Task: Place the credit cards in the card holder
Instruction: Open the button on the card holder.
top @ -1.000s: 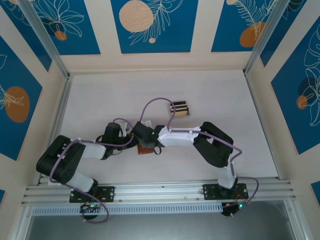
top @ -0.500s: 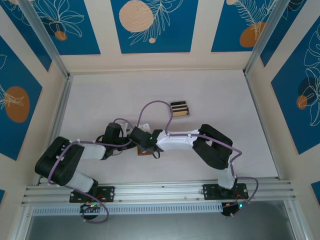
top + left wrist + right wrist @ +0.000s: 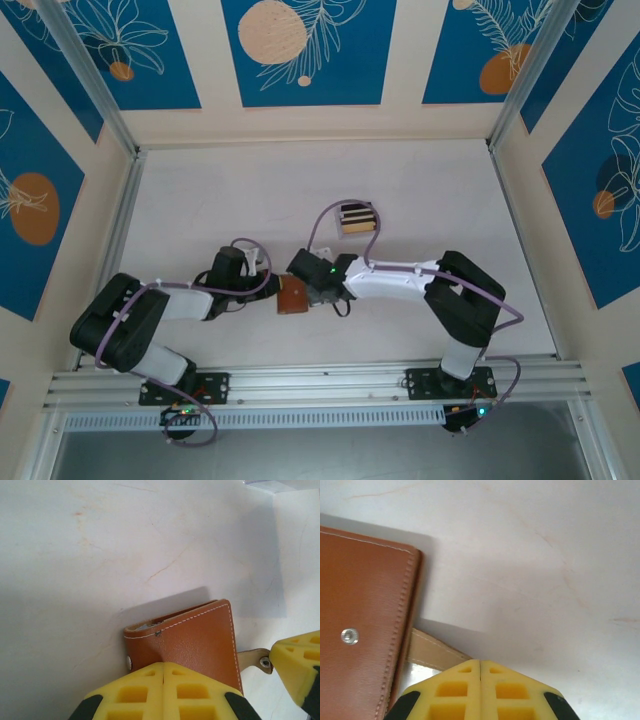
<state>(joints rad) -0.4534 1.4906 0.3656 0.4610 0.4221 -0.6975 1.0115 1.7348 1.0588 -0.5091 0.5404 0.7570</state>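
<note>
The brown card holder (image 3: 292, 295) lies folded shut on the table between my two grippers. In the left wrist view its leather cover (image 3: 192, 635) runs under my left gripper (image 3: 163, 666), whose yellow fingers are shut with their tips on the near edge. A grey sliver shows at the fold's mouth (image 3: 145, 626). The snap tab (image 3: 432, 652) sticks out toward my right gripper (image 3: 480, 662), which is shut, its tips at the tab's end. From above, the left gripper (image 3: 268, 289) and right gripper (image 3: 318, 297) flank the wallet. Dark and tan credit cards (image 3: 357, 217) stand in a tray.
The clear plastic tray (image 3: 359, 226) holding the cards sits behind the right arm's wrist, its corner (image 3: 272, 484) showing in the left wrist view. Purple cables loop over both arms. Walls enclose the white table on three sides.
The right arm has swung to the right, off the wallet, and its gripper now sits at the wallet's right side. The wallet now shows folded. The left arm has barely moved.
</note>
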